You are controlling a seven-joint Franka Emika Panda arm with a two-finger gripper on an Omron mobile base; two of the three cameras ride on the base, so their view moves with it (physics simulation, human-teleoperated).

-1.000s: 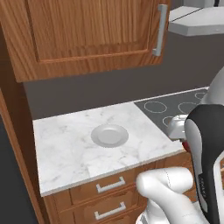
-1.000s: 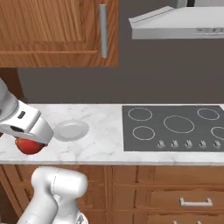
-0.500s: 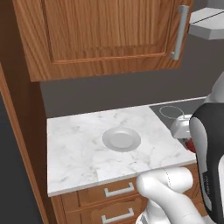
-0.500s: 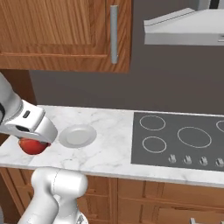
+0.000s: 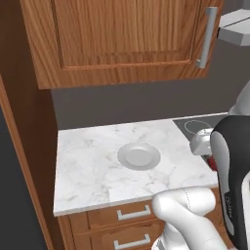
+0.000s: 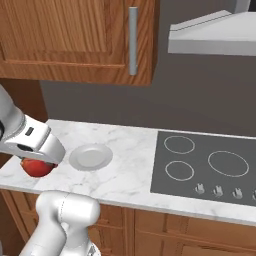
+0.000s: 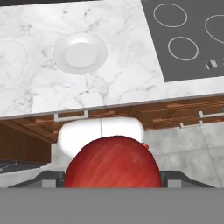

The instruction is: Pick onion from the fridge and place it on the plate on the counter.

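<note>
Pincer (image 6: 37, 162) clamped on the onion (image 6: 36, 167) hangs near the counter (image 6: 125, 175) edge, mid-carry; next it likely must reach over the plate (image 6: 90, 156) and release.

Even, shadowless rendered light falls across the counter (image 5: 93, 171), its marble bright and free of glare around the plate (image 5: 139, 156). The wall behind the plate stays dull grey; the wood cabinet (image 6: 65, 35) above it glows a warm mid-tone. From the hand view, the onion (image 7: 111, 162) sits sharp, a soft sheen on top. Edges look slightly coarse, with no blur.
</note>
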